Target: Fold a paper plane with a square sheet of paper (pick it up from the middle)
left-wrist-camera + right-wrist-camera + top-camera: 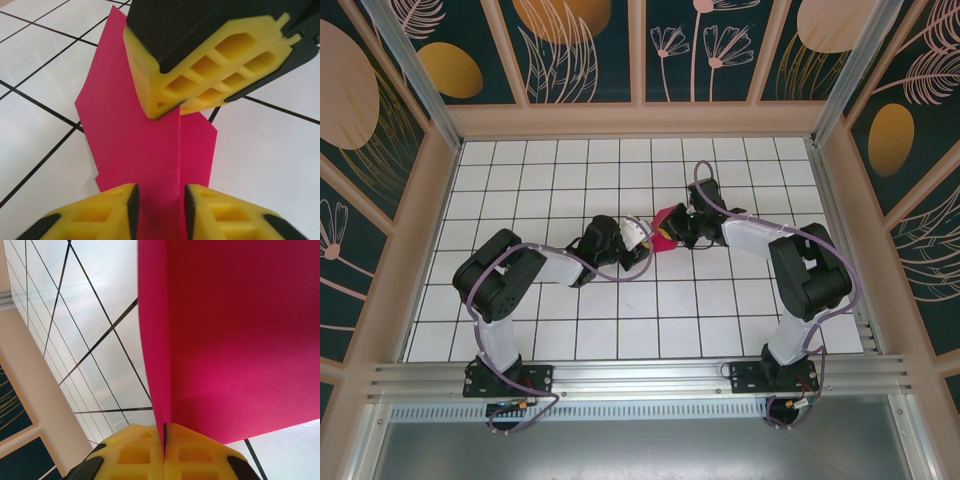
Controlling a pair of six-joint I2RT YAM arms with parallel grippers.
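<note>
The square sheet of paper is magenta-pink and folded, with a raised centre crease and angled edges, and it sits mid-table between both arms. In the left wrist view the paper lies partly on the tiles, its crease running up between my left gripper. That gripper's yellow jaws stand apart on either side of the crease. My right gripper is shut on a fold of the paper, pinching its edge. The right gripper's yellow fingers come down onto the far end of the sheet. From above, the left gripper and right gripper almost meet.
The white gridded table top stretches around both arms. Wooden walls enclose it on three sides, and an aluminium rail with the arm bases runs along the near edge.
</note>
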